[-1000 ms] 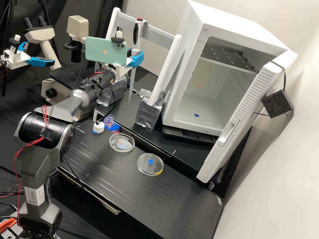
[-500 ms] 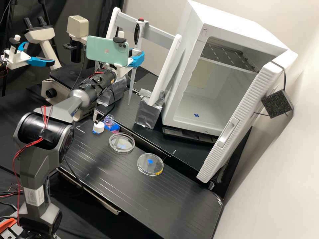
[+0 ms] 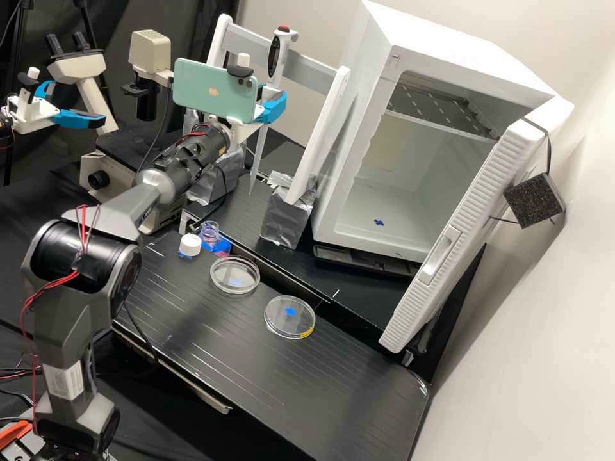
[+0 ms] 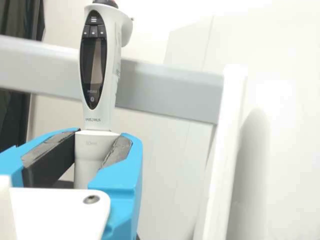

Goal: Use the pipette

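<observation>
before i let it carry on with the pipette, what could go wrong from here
The pincer grips the pipette low, so its tall upper part might tilt. The long tip hangs near the foil-wrapped foot and could knock it if swung across. The open bottle might tip over if bumped.

The black bench (image 3: 288,384) carries, on its front part, a white cap (image 3: 190,244) just beside a bottle (image 3: 214,239), then one clear dish (image 3: 234,275) and another dish (image 3: 290,316) – near each other but apart. Behind them stand the rack (image 3: 318,137), its feet foil-wrapped, and a white fridge-like box (image 3: 410,186) – door open.
</observation>
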{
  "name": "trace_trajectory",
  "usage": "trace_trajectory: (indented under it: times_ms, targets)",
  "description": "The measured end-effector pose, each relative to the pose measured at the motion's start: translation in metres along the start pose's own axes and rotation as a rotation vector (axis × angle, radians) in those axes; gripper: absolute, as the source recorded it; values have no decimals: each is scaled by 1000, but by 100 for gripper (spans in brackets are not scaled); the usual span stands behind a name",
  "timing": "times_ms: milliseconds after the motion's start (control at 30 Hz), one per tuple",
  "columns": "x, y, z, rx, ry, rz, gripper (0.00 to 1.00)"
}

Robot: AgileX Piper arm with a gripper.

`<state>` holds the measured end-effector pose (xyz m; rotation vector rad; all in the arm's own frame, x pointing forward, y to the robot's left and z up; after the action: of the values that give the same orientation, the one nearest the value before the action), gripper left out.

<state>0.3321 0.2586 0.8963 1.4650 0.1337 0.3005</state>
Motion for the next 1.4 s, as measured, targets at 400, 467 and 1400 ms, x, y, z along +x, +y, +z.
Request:
trace_trajectory:
  times_ms: [400,467,1400]
  targets:
    - [-36,27,5,137,23,145,0]
    - [-44,27,8,149,33,151,0]
    - [-119,-5,38,226,58,128,0]
